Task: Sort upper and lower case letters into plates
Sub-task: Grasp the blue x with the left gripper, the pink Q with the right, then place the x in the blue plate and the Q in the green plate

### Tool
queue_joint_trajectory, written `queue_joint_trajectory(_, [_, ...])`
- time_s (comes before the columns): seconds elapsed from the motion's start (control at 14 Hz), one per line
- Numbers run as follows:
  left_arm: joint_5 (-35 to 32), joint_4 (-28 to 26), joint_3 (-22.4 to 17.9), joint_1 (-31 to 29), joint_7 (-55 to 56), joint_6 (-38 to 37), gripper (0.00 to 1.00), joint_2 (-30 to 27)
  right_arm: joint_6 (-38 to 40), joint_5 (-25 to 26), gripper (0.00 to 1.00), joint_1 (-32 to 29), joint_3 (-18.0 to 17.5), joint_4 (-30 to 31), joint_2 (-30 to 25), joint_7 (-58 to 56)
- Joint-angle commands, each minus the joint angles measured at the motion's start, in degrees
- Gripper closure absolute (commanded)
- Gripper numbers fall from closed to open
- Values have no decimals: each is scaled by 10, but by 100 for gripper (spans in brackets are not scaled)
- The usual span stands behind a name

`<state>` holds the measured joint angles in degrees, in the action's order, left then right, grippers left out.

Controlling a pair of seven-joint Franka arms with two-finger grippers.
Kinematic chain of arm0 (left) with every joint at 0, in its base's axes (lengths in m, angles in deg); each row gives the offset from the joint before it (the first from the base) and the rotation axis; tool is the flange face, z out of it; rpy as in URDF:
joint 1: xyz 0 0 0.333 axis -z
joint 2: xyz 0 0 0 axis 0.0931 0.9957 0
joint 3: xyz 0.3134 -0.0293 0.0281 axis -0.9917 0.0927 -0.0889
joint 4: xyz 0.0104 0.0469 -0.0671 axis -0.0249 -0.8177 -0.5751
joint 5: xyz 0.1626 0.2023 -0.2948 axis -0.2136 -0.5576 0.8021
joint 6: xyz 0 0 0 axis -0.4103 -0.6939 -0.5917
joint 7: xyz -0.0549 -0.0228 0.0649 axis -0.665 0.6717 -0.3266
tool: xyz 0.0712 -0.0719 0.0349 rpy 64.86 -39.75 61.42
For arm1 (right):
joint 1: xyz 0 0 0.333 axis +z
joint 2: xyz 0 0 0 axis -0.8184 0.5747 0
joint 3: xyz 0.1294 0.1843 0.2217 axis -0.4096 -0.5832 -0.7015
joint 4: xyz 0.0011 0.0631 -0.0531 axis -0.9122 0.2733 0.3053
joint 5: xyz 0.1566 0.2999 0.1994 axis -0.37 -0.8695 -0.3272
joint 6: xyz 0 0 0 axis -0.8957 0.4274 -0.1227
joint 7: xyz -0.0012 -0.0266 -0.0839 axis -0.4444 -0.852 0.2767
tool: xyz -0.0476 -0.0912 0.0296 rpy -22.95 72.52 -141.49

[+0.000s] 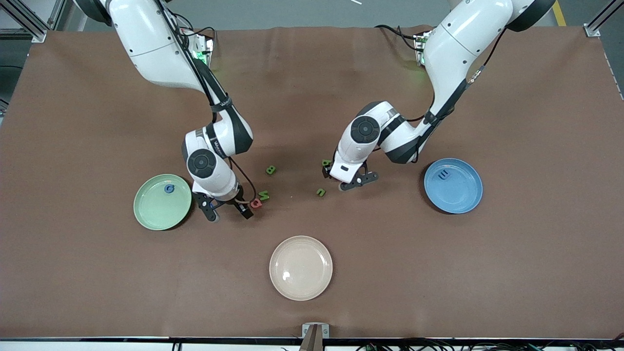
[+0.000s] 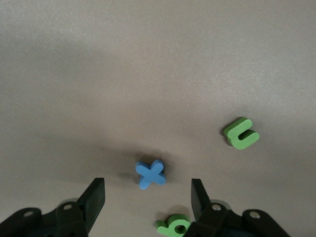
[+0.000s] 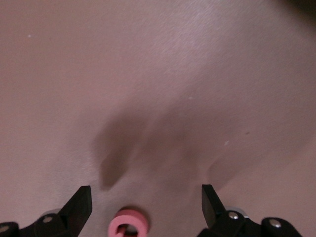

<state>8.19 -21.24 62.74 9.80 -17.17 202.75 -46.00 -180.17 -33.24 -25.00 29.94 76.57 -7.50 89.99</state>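
Observation:
A pale green plate holds a blue letter. The blue plate holds a dark blue m. My left gripper hangs low and open over the table's middle. A blue x lies just off its fingertips, and a green b lies close by one finger. A green u lies apart. My right gripper stands open beside the green plate, a pink round letter at its fingers.
A green N touches the pink letter, and a green B lies farther from the front camera. A cream plate sits nearer the front camera, between the two arms. Brown cloth covers the table.

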Motion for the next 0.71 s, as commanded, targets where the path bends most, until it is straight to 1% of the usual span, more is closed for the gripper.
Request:
queue_joint_trajectory(0.0, [-14,8,-7,13,10,1,31,12,7,0,4,10,6,-25,20,29])
queue_joint_trajectory(0.14, [-14,9,-7,18,11,2,36,16,6,-1,6,14,6,-25,21,31])
queue_joint_trajectory(0.29, [-15,8,-8,18,10,2,39,21,6,-2,9,20,6,-25,22,40])
queue_joint_trajectory(0.5, [-23,8,-10,18,10,2,46,21,8,-1,17,25,6,-25,22,46])
queue_joint_trajectory(0.64, [-24,8,-11,17,10,2,49,21,10,-2,22,32,6,-25,22,47])
